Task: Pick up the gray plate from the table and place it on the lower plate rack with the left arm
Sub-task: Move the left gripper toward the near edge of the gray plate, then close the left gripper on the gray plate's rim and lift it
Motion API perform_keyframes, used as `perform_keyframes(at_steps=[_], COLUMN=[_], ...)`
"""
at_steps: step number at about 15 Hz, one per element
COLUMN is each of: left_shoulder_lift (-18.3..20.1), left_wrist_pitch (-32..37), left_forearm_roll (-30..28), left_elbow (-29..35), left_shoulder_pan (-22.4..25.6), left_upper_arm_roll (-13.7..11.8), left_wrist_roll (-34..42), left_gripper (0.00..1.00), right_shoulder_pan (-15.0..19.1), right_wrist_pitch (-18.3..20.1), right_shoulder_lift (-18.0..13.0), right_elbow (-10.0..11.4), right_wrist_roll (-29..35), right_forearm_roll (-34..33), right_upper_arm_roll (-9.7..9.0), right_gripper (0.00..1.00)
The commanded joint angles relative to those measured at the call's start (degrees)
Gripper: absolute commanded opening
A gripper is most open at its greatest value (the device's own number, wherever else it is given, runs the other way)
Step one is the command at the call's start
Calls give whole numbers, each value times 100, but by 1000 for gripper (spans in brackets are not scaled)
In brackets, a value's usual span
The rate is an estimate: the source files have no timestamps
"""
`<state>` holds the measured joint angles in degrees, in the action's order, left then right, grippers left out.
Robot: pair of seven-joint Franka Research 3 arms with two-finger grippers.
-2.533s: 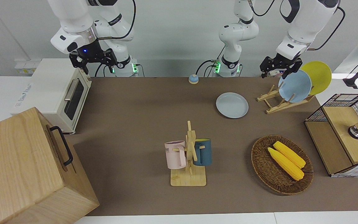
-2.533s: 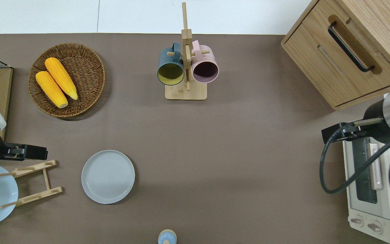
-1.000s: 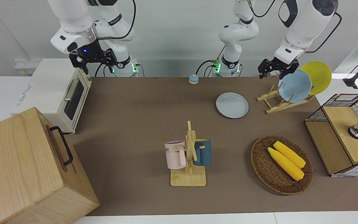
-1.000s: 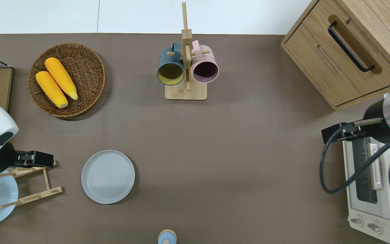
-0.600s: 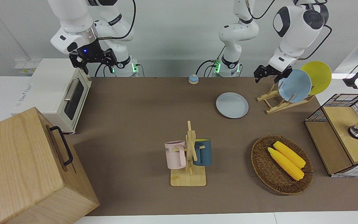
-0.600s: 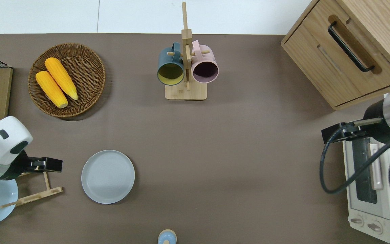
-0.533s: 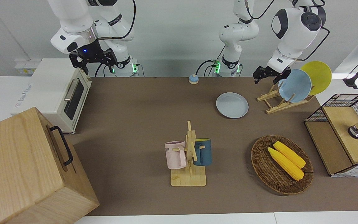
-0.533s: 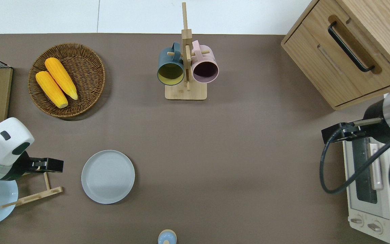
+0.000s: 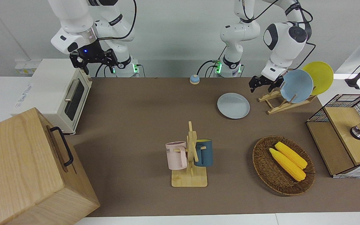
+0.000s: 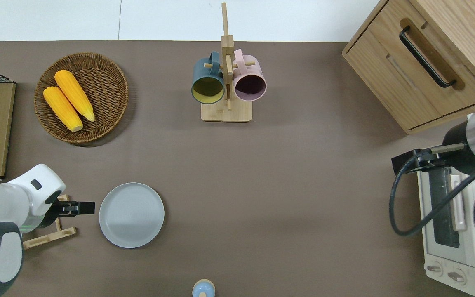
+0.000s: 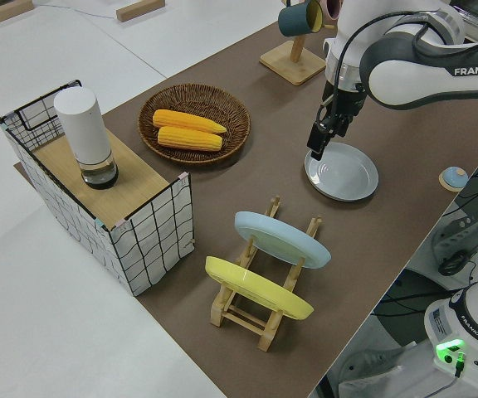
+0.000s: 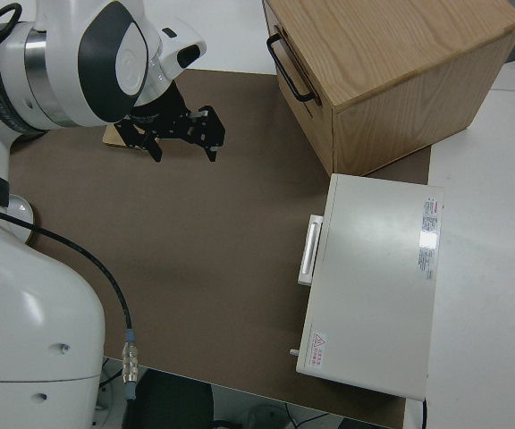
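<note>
The gray plate (image 9: 233, 105) lies flat on the brown table (image 9: 136, 103); it also shows in the overhead view (image 10: 131, 215) and the left side view (image 11: 341, 172). My left gripper (image 9: 261, 87) is open and empty, well above the table between the plate and the lower plate rack (image 9: 280, 104), close to the plate's rim (image 10: 92, 208) (image 11: 315, 154). The rack (image 11: 264, 319) holds a light blue plate (image 9: 296, 86) and a yellow plate (image 9: 319, 76) in its slots toward the left arm's end. My right gripper (image 9: 94, 62) is parked and open.
A wicker basket (image 9: 254, 156) with two corn cobs and a mug stand (image 9: 189, 179) with two mugs stand farther from the robots. A wire-sided box (image 9: 339, 150), a wooden cabinet (image 9: 27, 168), a toaster oven (image 9: 58, 90) and a small bell (image 9: 194, 79) ring the table.
My left arm has swung away from the plates on the rack toward the gray plate and come lower. The gray plate and the right arm have not moved.
</note>
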<state>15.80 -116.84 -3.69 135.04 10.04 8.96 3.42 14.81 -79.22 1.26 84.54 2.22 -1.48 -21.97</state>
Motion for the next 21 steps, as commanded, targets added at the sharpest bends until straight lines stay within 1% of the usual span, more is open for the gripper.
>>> perform_keyframes(at_steps=[1,5,10,16,21], left_shoulder_lift=[283,257,117,-261,-463], left_wrist_pitch=[-882,-1647,-2228,-2668,-2844], left_forearm_roll=[-123,-220,-273,-273,-273], left_elbow=[811,1436,1779,1824,1815], left_shoulder_pan=[7,-37,-64,-90,-108], left_upper_arm_roll=[-9,-9,0,18,44], left_wrist_roll=[-43,-43,-43,-157,-166], left_gripper=[993,993,991,985,981], right_shoulder_pan=[136,136,136,136,136], right_wrist_pitch=[65,65,65,65,65], right_shoulder_lift=[-12,-12,-12,-12,-12], right_elbow=[-43,-43,-43,-43,-43], right_wrist_roll=[68,68,68,68,68], right_forearm_roll=[-37,-37,-37,-37,-37], right_upper_arm_roll=[-123,-114,-123,-123,-114], right_gripper=[983,983,983,983,983])
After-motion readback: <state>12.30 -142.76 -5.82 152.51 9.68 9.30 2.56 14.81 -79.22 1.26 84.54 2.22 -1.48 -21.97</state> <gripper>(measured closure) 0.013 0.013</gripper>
